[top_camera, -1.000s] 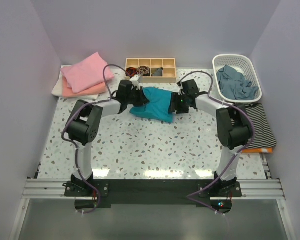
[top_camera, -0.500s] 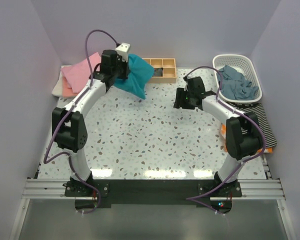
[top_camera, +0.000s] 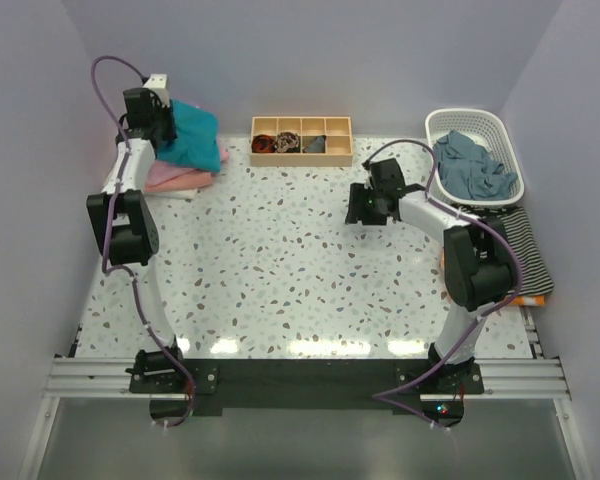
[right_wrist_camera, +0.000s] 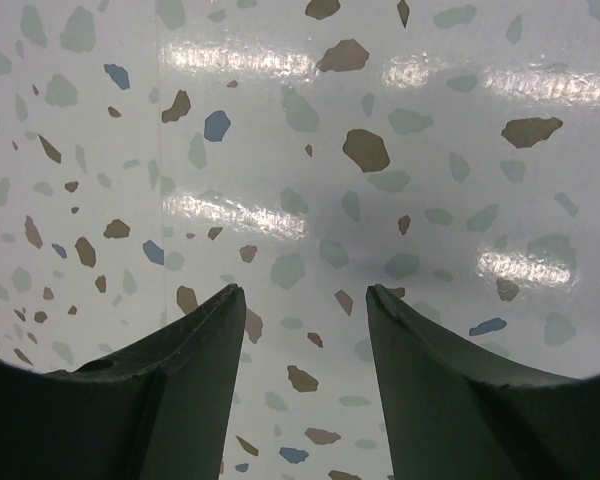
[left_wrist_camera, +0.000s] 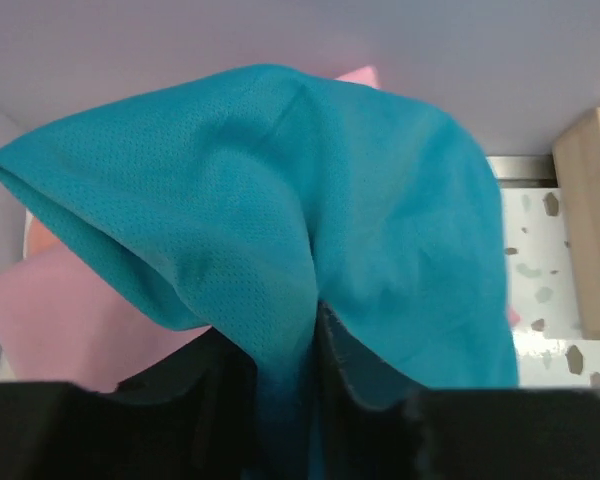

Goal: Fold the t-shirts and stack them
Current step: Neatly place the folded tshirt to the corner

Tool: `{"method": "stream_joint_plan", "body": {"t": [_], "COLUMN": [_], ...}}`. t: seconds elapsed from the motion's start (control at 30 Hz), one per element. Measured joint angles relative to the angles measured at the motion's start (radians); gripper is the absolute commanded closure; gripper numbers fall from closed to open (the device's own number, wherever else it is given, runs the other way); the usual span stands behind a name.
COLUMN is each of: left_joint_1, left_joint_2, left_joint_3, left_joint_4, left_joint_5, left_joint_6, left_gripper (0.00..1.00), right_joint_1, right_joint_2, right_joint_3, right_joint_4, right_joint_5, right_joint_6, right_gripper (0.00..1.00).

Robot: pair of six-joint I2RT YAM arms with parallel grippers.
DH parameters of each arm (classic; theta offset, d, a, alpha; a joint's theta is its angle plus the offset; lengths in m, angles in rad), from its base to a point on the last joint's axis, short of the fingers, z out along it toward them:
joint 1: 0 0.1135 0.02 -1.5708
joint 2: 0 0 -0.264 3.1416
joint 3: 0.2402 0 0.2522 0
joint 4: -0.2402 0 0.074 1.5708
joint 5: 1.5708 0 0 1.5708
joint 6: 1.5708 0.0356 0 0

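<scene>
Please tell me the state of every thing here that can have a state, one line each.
teal t-shirt: bunched, held over the pink t-shirt.
left gripper: opening to release the teal t-shirt.
right gripper: open, empty, above the table.
pink t-shirt: folded, lying flat.
basket: upright, holding crumpled grey-blue cloth.
striped cloth: folded flat.

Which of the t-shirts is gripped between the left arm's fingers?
The teal-blue t-shirt: it hangs bunched from the left fingers, while the pink t-shirt lies folded flat beneath it in the far left corner.
</scene>
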Motion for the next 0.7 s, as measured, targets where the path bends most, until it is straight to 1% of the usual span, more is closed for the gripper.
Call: {"method": "stream_joint_plan", "body": {"t": [0.03, 0.07, 0.1, 0.13, 0.23, 0.37, 0.43, 0.57, 0.63, 0.7], "left_joint_1": [0.016, 0.027, 0.04, 0.053, 0.079, 0.09, 0.087, 0.063, 0.032, -0.026], "left_joint_2": [0.024, 0.04, 0.058, 0.072, 0.086, 0.029, -0.03, -0.201, -0.294, -0.402], "left_joint_3": [0.005, 0.005, 0.005, 0.005, -0.009, -0.093, -0.148, -0.229, -0.259, -0.298], "left_joint_4": [0.004, 0.006, 0.007, 0.008, 0.016, 0.07, 0.083, 0.111, 0.127, 0.148], "left_joint_5": [-0.001, -0.002, -0.006, -0.015, -0.048, -0.11, -0.125, -0.144, -0.155, -0.175], "left_joint_6": [-0.001, -0.003, -0.013, -0.023, -0.049, -0.055, -0.066, -0.085, -0.094, -0.096], "left_gripper": [0.31, 0.21, 0.03, 0.0, 0.0, 0.0, 0.0, 0.0, 0.0, 0.0], "right_joint_1": [0.0, 0.0, 0.0, 0.0, 0.0, 0.0, 0.0, 0.0, 0.0, 0.0], "right_joint_2": [0.006, 0.011, 0.014, 0.016, 0.017, 0.017, 0.014, -0.019, -0.04, -0.053], "right_joint_3": [0.0, 0.0, 0.0, 0.0, 0.0, 0.0, -0.002, -0.019, -0.023, -0.023], "right_joint_4": [-0.001, -0.001, -0.002, -0.003, -0.006, -0.005, -0.002, 0.006, 0.008, 0.011], "right_joint_5": [-0.004, -0.006, -0.009, -0.01, -0.01, -0.008, -0.002, 0.015, 0.019, 0.021], "right_joint_6": [-0.003, -0.005, -0.006, -0.007, -0.01, -0.012, -0.012, -0.012, -0.012, -0.012], "right_gripper": [0.44, 0.44, 0.44, 0.44, 0.44, 0.44, 0.44, 0.44, 0.44, 0.44]}}
